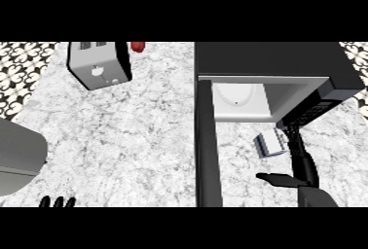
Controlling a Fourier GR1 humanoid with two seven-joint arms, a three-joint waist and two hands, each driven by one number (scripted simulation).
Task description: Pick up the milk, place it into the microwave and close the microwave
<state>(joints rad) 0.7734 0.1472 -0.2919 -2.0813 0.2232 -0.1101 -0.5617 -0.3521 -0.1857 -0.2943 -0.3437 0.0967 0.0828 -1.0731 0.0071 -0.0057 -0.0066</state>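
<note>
The right hand (291, 181) comes up from the lower edge, spread wide: thumb out to the left, straight black fingers (296, 151) just beside the small white-and-blue milk carton (270, 144). The carton sits on the speckled white marble bench (129, 136), just before the open, boxy black microwave (273, 58). The left hand (57, 201) rests at the lower edge, fingers up.

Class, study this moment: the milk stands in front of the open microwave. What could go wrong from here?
1. The right hand lies with straight fingers along the milk, thumb apart, so the carton might be pushed over rather than grasped.
2. The microwave opening is narrow between its open door and the control side, so the carton may catch the frame going in.
</note>
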